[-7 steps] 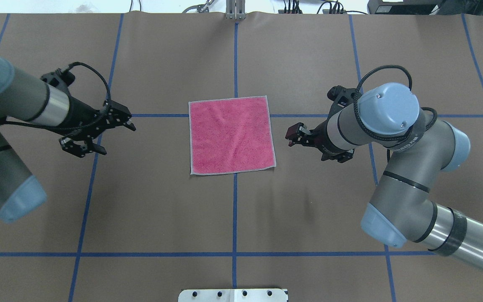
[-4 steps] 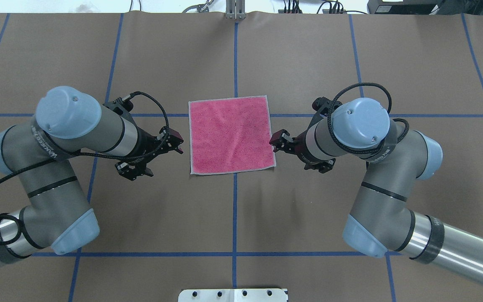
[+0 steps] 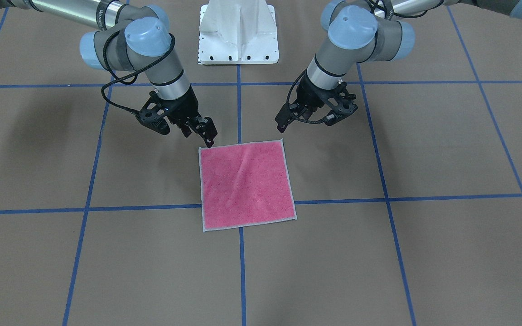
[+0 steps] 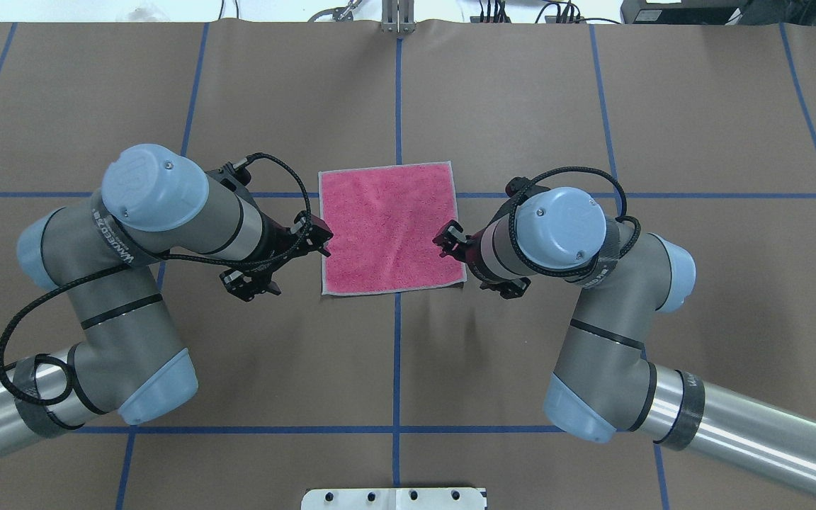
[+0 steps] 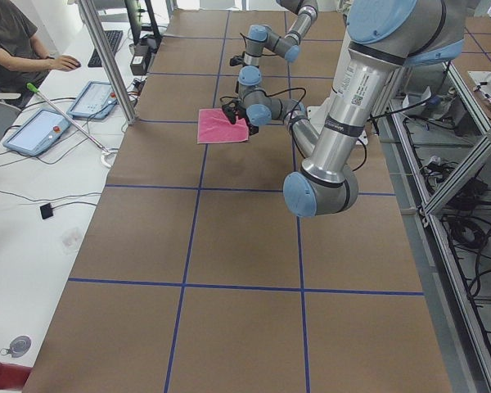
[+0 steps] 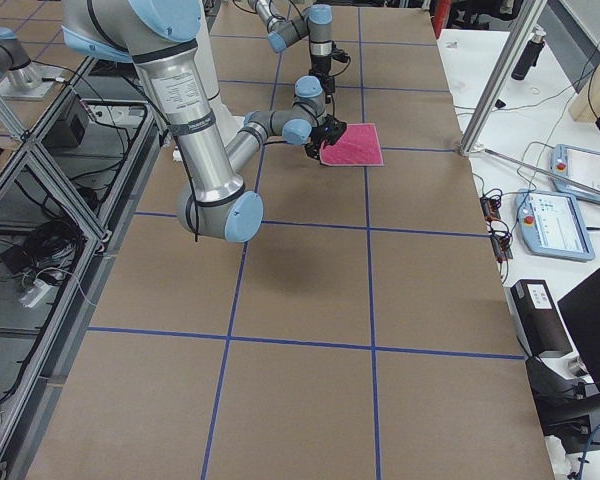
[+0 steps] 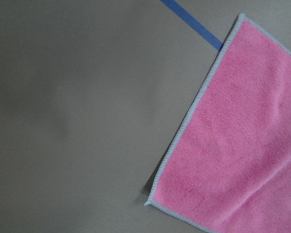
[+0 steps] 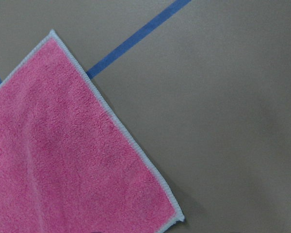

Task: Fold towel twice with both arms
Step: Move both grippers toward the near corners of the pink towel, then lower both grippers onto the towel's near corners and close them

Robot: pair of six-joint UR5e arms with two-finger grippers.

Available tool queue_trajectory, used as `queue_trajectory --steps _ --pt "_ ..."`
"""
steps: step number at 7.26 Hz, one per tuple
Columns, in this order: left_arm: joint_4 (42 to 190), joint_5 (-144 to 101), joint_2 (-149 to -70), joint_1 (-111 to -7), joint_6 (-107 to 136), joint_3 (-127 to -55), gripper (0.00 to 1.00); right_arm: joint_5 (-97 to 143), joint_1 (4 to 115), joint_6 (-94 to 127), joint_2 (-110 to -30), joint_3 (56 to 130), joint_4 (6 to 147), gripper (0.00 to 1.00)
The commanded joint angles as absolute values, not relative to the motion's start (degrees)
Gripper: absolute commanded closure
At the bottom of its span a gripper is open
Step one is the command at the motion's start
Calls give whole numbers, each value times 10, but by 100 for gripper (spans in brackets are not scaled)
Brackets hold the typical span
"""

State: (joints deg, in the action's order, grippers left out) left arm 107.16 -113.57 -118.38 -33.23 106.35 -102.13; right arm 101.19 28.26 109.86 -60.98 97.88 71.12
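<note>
The only writing I can pick out is white lettering on the black strap around the left arm [image 4: 132, 234], which looks like "WANEEDO". The print on the right arm [image 4: 592, 283] is too small for me to read.

The towel [image 4: 390, 227] lies flat and unfolded, pink face up, on the brown table [image 4: 521, 106]. It sits over the crossing of 2 blue tape lines [image 4: 397, 106].

In the overhead view the left gripper [image 4: 319, 239] is at the towel's left edge. Its jaws stand apart and hold nothing. In the front-facing view it hangs above the towel's corner, clear of the cloth.

The right gripper [image 4: 448, 242] is over the towel's right edge, its jaws also parted and empty. From the front its lower fingertip sits right at the towel's corner, but I cannot tell whether it touches.

Each wrist camera shows 2 towel corners lying flat, with no fingers in frame.
</note>
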Motion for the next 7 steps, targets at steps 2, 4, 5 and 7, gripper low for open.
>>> queue_trajectory --steps 2,4,5,7 --pt "1072 -1136 -1198 -332 1073 -1008 0 1007 277 1114 -613 953 686 1" --pt "1072 -1136 -1200 -331 1073 -1007 0 1006 272 1118 -610 941 686 5" --pt "1072 -1136 -1201 -331 1073 -1007 0 1007 270 1132 -609 941 686 15" --pt "1072 -1136 -1200 -331 1073 -1006 0 1006 269 1136 -611 940 686 24"
